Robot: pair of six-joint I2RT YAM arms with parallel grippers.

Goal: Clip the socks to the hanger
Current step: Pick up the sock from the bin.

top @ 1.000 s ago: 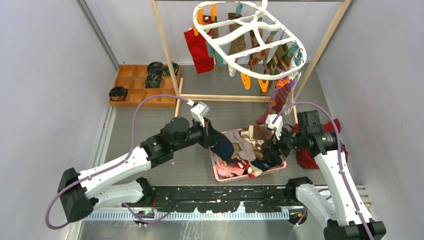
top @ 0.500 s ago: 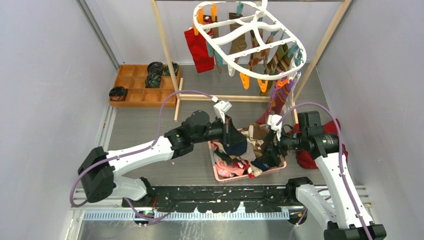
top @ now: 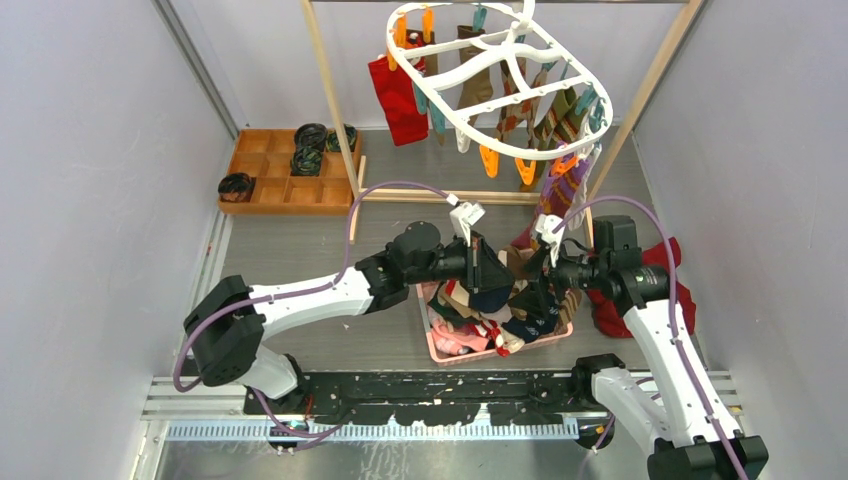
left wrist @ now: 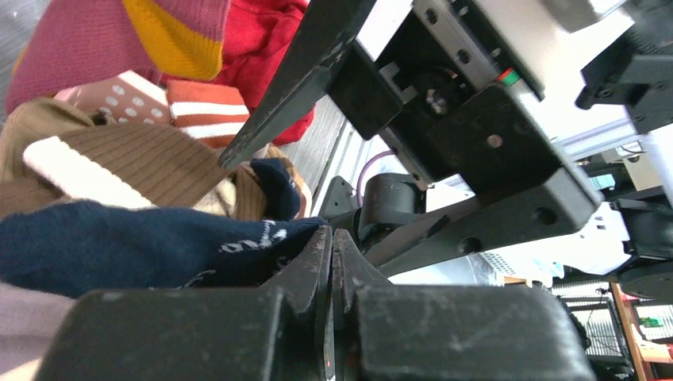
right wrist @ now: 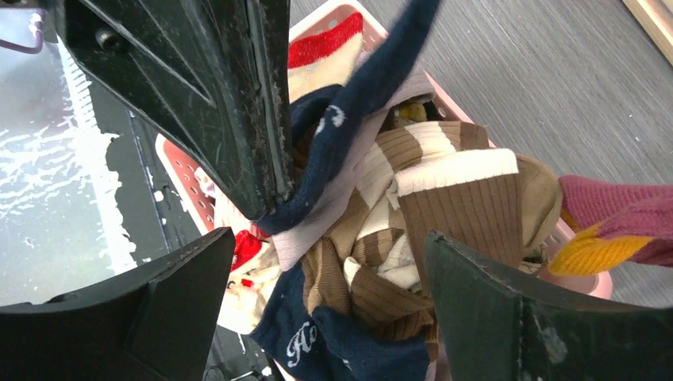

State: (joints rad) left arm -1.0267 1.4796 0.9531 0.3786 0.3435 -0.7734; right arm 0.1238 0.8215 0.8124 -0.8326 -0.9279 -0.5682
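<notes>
Comparing with a second ago, I see the left end effector (top: 497, 272) has swung right from the basket's (top: 440, 345) left rim to above its middle, fingers together and clamped on a navy sock (left wrist: 119, 246) that trails down into the pile of socks (top: 490, 310). The right end effector (right wrist: 329, 262) has lifted from the pile and faces the left one closely, fingers wide apart, gripping nothing. The hanger (top: 450, 118) hangs from the rack (top: 330, 100) at the far side, several socks already clipped. The desk (top: 300, 240) is bare left of the basket as far as the tray (top: 270, 175); on the right, a red cloth (top: 610, 315) lies just beside the basket, near the wall.
</notes>
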